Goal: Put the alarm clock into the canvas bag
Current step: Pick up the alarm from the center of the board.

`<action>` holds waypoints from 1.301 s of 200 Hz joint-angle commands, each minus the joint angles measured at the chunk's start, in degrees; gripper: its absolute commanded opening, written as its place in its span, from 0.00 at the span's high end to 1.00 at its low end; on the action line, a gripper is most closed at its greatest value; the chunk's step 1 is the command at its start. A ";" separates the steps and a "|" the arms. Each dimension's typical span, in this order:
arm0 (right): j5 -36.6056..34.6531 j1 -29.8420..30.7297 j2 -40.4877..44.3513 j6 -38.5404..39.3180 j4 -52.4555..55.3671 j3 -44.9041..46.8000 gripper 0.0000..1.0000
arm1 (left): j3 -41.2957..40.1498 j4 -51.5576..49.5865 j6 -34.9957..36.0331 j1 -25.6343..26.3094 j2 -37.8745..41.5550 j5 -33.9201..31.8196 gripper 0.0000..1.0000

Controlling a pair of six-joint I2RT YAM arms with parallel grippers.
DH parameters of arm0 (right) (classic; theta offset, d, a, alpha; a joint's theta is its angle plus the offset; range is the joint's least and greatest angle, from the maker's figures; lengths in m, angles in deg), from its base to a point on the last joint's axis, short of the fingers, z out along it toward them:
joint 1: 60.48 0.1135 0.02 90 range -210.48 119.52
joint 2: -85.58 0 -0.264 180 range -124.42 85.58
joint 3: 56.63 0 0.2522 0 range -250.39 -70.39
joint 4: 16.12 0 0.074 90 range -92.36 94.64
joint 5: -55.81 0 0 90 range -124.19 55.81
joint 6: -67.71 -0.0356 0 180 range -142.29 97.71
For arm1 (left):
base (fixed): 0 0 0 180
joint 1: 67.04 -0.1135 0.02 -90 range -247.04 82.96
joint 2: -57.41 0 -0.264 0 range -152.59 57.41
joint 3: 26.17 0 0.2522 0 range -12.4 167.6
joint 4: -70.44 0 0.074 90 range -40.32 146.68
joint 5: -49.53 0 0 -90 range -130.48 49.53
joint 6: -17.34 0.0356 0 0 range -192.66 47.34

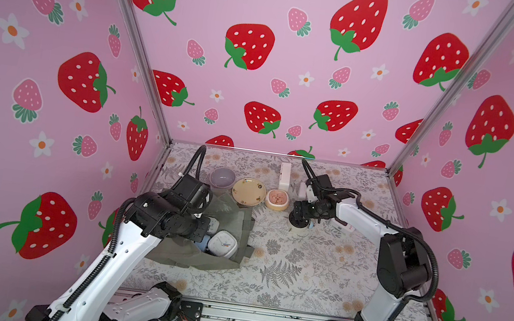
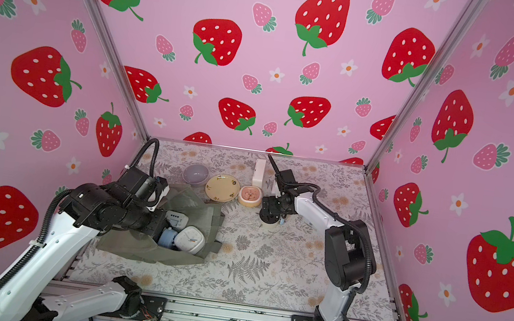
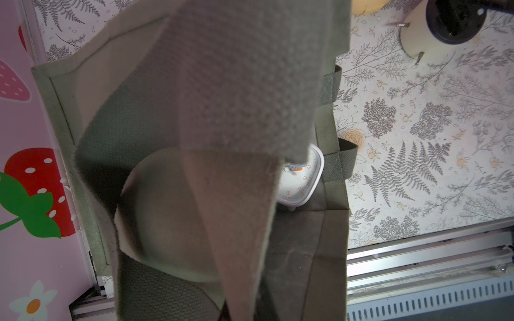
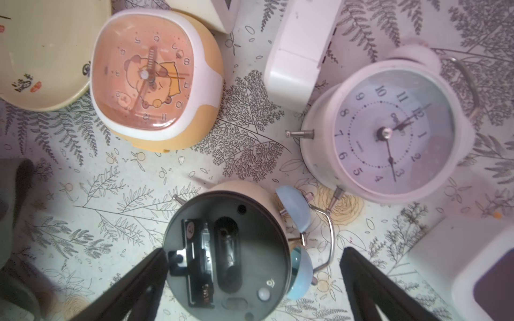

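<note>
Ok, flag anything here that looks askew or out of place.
The blue-belled clock under the open right tool lies face down, black back up, battery bay apparently uncovered. The peach clock and lilac clock lie flat on their backs rather than standing.

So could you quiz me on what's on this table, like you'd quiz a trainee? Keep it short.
1. True or false: a white clock already lies in the bag.
2. The right end effector hangs open over a clock that lies face down. Its bells are: A red, B blue, C green.
3. Which dish stands between the bowl and the orange clock?
Key: 1 true; 2 B; 3 the plate.
</note>
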 commanded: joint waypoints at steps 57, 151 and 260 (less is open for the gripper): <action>-5.23 3.57 -5.13 -4.48 3.93 -3.14 0.00 | -0.23 1.82 0.18 -0.10 1.45 1.61 0.89; -7.79 5.48 -3.25 -4.50 6.93 -4.74 0.24 | 3.53 1.40 -3.03 -0.10 0.81 -0.53 0.61; 40.88 -2.77 20.43 -40.63 -32.90 4.99 0.28 | 16.08 27.38 -12.65 3.70 2.80 1.91 0.01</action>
